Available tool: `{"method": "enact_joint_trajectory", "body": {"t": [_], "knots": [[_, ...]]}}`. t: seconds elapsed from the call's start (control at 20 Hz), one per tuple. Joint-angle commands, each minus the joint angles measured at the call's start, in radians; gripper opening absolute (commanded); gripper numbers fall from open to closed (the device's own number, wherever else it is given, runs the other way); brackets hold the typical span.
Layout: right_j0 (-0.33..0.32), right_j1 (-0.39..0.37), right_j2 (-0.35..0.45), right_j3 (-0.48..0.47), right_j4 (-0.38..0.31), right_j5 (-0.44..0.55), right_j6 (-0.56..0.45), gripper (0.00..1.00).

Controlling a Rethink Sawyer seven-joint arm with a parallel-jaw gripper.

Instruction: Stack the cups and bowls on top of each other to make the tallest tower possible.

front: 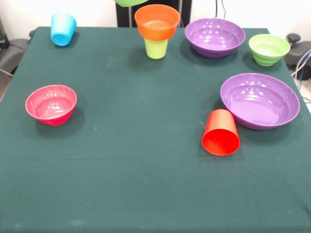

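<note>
On the dark green tablecloth [146,184], the leftmost thing is the pink bowl [51,104], upright and alone, well apart from everything else. Behind it, near the far left corner, the sky blue cup [63,29] lies tipped over rather than standing, though which end faces the camera is hard to tell. Further right, a curved sliver of lime green [131,2] pokes in at the very top edge, cut off by the frame. Too little of it shows to say what it is or what holds it. The claw does not show in this view, so I cannot tell whether it is released, clenched or grasping something. Just right of that sliver stands the only stack on the table: the lime green cup [156,47] on the cloth with the orange bowl [157,22] sitting on top of it, open side up and much wider than the cup beneath. Beside this stack, near but apart, is the smaller purple bowl [215,36], upright. Nearer the camera, the red cup [221,133] lies on its side with one round end toward the camera. Its far end is just beside the rim of the large purple bowl [260,100], which sits upright, and I cannot tell whether they touch. Behind that bowl, toward the far right corner, the small green bowl [268,48] stands upright by itself.
</note>
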Motion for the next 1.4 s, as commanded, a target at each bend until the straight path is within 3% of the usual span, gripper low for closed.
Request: {"method": "enact_joint_trajectory", "body": {"t": [0.05,0.85,1.1,1.4], "knots": [[0.025,0.046,0.026,0.042,0.028,-0.072,0.162,0.0],[0.07,0.065,0.02,0.069,0.085,-0.111,0.205,0.0],[0.122,0.114,-0.034,0.025,0.05,-0.041,0.231,0.0],[0.163,0.157,-0.074,0.004,0.051,-0.051,0.243,0.0]]}}
